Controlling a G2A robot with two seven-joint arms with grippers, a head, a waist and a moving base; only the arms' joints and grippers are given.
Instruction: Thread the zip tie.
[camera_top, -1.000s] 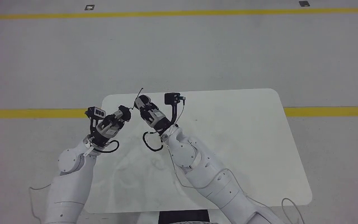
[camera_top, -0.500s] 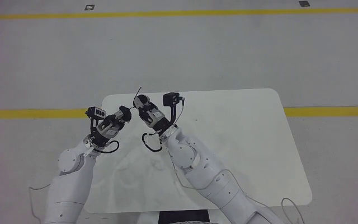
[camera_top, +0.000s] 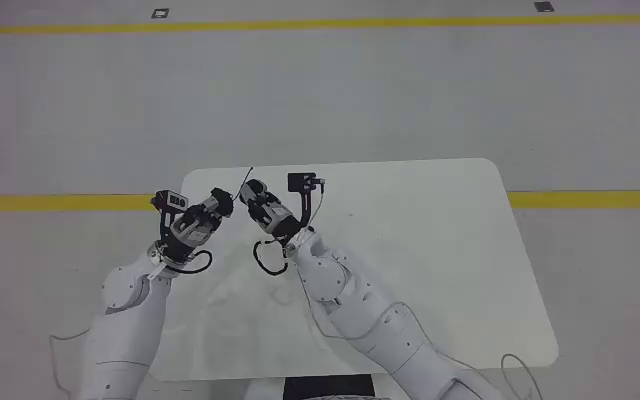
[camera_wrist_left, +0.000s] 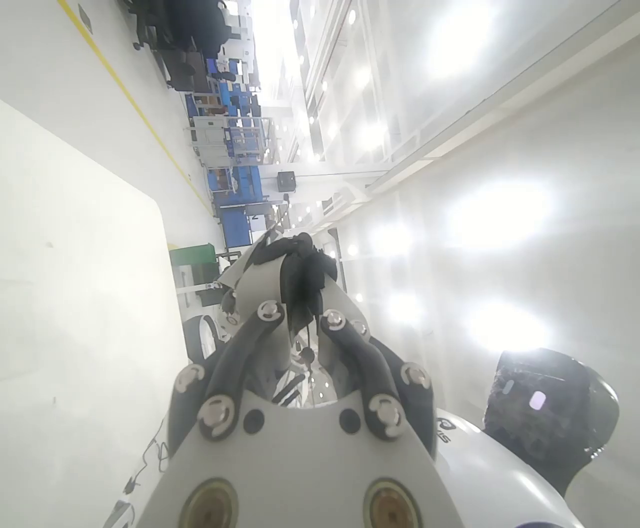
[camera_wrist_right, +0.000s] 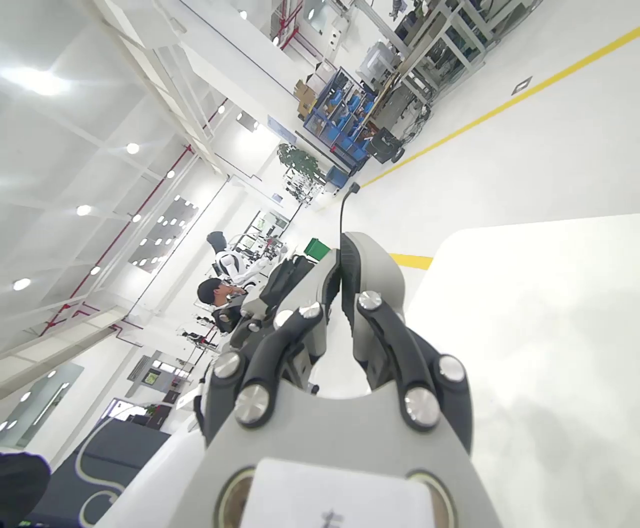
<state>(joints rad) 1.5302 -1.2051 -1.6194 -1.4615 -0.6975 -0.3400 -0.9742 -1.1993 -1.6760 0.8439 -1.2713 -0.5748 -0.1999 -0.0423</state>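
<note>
Both held above the table's (camera_top: 420, 260) far-left corner, the right gripper (camera_wrist_right: 340, 260) is clamped on the black zip tie (camera_wrist_right: 352, 189) and the left gripper (camera_wrist_left: 295, 250), just beside, has its fingers pressed together; a flexing strap could miss the head.

The right pincer (camera_top: 246, 187) has drawn slightly back, carrying the zip tie (camera_top: 248, 176) with it.
</note>
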